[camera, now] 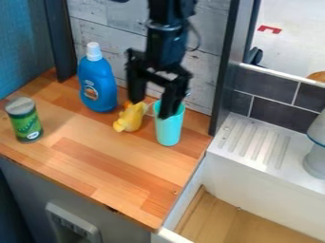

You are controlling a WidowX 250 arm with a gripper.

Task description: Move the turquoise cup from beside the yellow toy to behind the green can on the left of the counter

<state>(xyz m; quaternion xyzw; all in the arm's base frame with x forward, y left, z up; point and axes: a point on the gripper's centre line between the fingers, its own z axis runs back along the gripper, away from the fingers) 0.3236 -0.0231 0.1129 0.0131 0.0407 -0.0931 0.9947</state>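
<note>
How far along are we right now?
Looks done: the open gripper hangs by the teal cup and yellow object. In hand: nothing visibly gripped; cup contact unclear. Left: probably grasp and lift, as both rest on the counter.

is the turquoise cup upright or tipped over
Upright: the turquoise cup stands on its base on the wooden counter, rim at the top.
</note>
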